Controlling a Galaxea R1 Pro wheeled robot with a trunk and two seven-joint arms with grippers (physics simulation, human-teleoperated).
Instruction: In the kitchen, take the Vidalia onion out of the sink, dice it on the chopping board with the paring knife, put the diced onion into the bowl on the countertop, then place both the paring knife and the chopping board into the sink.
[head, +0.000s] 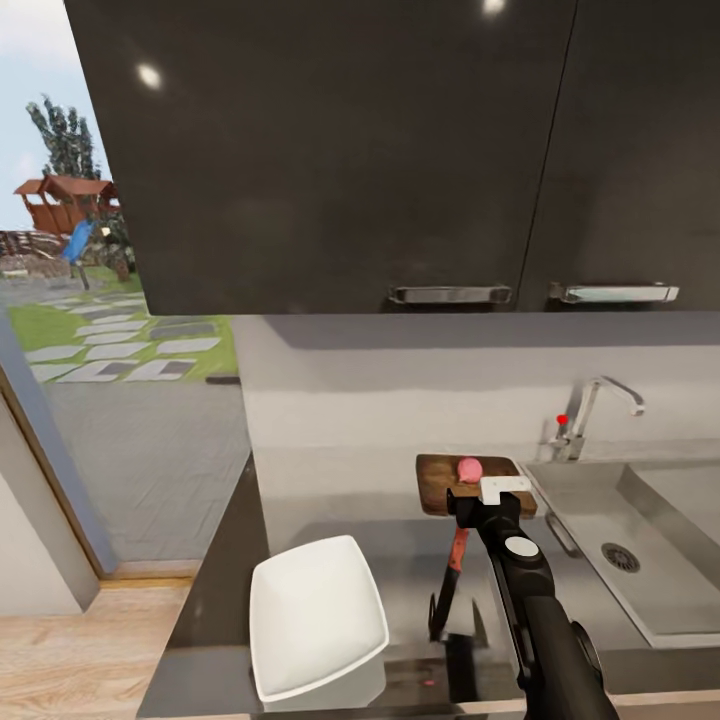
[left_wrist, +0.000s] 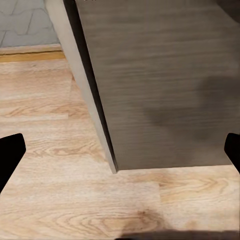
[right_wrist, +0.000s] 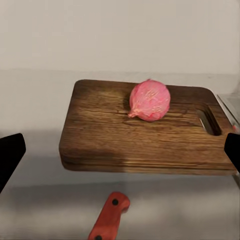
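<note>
The pink, round Vidalia onion (right_wrist: 149, 100) was shown lying whole on the dark wooden chopping board (right_wrist: 110, 135), left of the steel sink (head: 655, 590) — the fetching step judged complete. The right gripper (head: 487, 497), its fingers spread and holding nothing, was poised just near of the board, above the red-handled paring knife (right_wrist: 108, 216) on the grey countertop (head: 400, 560). The left gripper (left_wrist: 120, 150), also parted and unloaded, was seen over the wooden floor (left_wrist: 60, 150). The white squarish bowl (head: 315, 615) was seen at the near left. Next — a descent onto the knife handle was judged necessary.
</note>
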